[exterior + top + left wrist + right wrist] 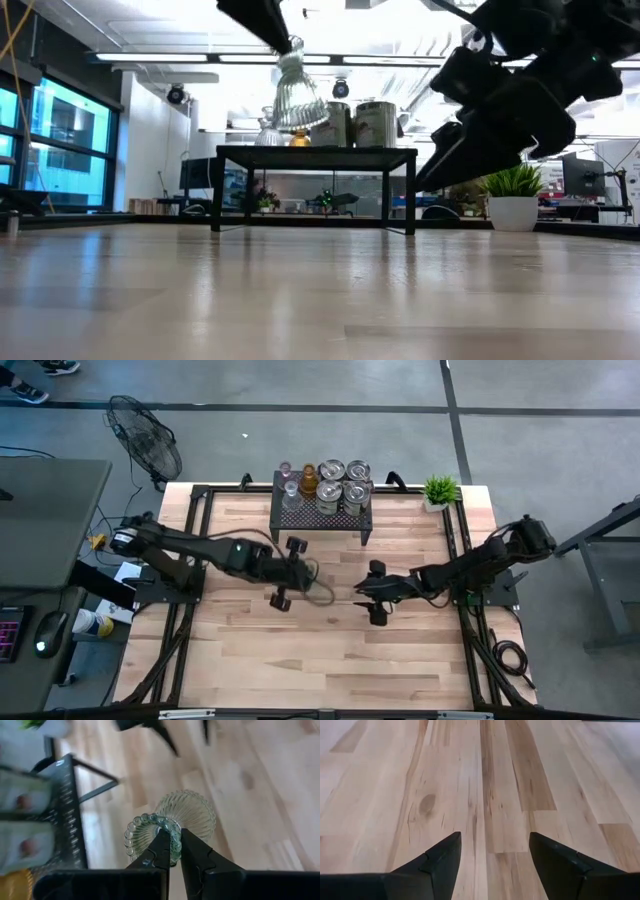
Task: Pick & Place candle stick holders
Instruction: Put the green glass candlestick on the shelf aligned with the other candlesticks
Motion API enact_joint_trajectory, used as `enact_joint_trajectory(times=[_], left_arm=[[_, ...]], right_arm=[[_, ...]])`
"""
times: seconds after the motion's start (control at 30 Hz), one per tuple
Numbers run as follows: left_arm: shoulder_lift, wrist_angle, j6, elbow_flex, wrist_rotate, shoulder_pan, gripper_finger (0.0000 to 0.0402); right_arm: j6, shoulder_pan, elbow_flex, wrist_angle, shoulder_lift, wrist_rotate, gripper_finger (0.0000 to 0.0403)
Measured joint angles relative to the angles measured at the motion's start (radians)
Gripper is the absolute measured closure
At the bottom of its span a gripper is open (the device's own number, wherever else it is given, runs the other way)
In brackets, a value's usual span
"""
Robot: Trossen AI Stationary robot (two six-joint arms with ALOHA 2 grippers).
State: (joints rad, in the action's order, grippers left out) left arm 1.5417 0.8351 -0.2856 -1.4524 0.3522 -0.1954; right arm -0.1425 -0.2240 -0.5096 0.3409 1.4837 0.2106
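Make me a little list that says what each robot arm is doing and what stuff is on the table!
left tool: shut on the rim of a ribbed glass holder, held in the air above the table
right tool: open, holding nothing, over bare wood
rack: small black one at the table's far edge
on the rack: silver-topped cans and more holders, clear and one amber
plant: green, in a white pot, at the far right corner
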Motion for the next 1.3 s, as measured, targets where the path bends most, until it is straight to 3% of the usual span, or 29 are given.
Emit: enact_joint_trajectory(times=[0.4, 0.87, 1.3], left_arm=[[0.0, 0.091, 0.156, -0.129, -0.002, 0.225, 0.0388], [0.01, 0.102, 0.327, -0.151, -0.062, 0.419, 0.0388], [0.269, 0.43, 0.376, -0.535, -0.055, 0.439, 0.0389]], right_arm=[[0.049, -0.002, 0.016, 0.017, 0.0, -0.013, 0.0176], [0.149, 0.001, 0.016, 0.023, 0.001, -0.015, 0.0176], [0.212, 0.002, 0.016, 0.008, 0.001, -0.021, 0.0176]])
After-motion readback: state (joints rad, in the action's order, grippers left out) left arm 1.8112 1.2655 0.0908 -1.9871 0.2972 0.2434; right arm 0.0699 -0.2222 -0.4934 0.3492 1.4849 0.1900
